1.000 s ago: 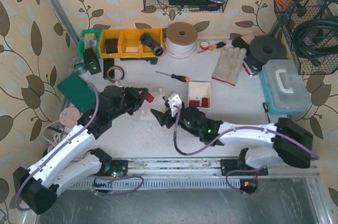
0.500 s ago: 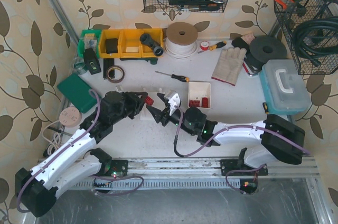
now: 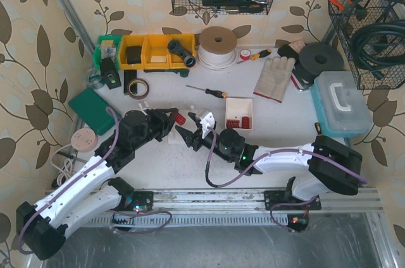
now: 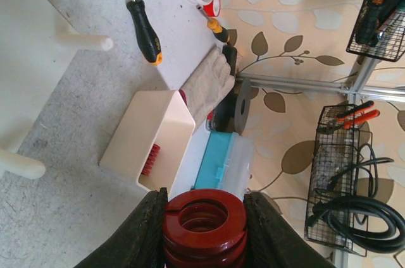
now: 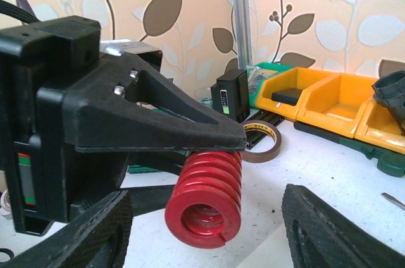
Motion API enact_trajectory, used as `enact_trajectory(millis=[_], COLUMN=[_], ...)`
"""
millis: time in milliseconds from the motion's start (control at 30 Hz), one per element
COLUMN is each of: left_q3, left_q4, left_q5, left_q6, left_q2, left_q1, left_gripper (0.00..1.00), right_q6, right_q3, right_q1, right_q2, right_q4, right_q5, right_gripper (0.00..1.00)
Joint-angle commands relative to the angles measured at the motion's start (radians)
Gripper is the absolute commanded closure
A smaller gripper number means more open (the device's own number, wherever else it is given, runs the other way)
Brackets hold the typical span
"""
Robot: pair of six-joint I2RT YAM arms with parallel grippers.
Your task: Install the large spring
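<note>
The large red spring (image 4: pixel 204 217) is clamped between the black fingers of my left gripper (image 4: pixel 204 195), held above the table. In the top view the spring (image 3: pixel 180 117) sits at the tip of the left gripper (image 3: pixel 172 119). In the right wrist view the spring (image 5: pixel 205 195) hangs under the left gripper's finger (image 5: pixel 158 122), pointing its open end at the camera. My right gripper (image 3: pixel 190 136) is open and empty, its jaws spread wide just in front of the spring (image 5: pixel 209 236). Two white pegs (image 4: pixel 82 42) stand on the table in the left wrist view.
A white tray (image 3: pixel 239 114) with small red springs lies right of the grippers. A screwdriver (image 3: pixel 207 91), a glove (image 3: pixel 273 78), a blue case (image 3: pixel 340 103), yellow bins (image 3: pixel 155 51), a tape roll (image 3: pixel 137 86) and a green box (image 3: pixel 93 109) lie around.
My right gripper has moved up and left, close to the spring in the left gripper. The left gripper has shifted slightly and still holds the spring.
</note>
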Motion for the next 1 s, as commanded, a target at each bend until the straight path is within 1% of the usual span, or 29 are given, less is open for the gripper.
enact_trajectory(millis=[0,233,367,500,633,767,967], left_q3=[0.038,0.043,0.043,0.047,0.055,0.053,0.053], left_q4=[0.062,0.058,0.059,0.071,0.080,0.094,0.095], left_q5=[-0.019,-0.034,-0.049,-0.054,-0.059,-0.064,-0.080], left_q6=[-0.017,-0.014,-0.014,-0.016,-0.016,-0.019,-0.019], left_q2=[-0.039,-0.043,-0.039,-0.026,-0.010,-0.001,-0.010], left_q1=[-0.018,-0.048,-0.066,-0.077,-0.086,-0.099,-0.106], left_gripper=[1.00,1.00,1.00,1.00,1.00,1.00,1.00], right_q6=[-0.005,-0.017,-0.019,-0.018,-0.014,-0.012,-0.002], right_q3=[0.020,0.015,0.019,0.020,0.021,0.021,0.026], right_q1=[0.001,0.000,0.000,0.000,-0.001,0.000,-0.001], right_q2=[0.012,0.011,0.009,0.011,0.009,0.007,0.008], right_q4=[0.012,0.024,0.020,0.017,0.013,0.008,-0.009], right_q5=[0.031,0.043,0.036,0.035,0.047,0.048,0.059], right_gripper=[0.35,0.35,0.38,0.43,0.56,0.57,0.54])
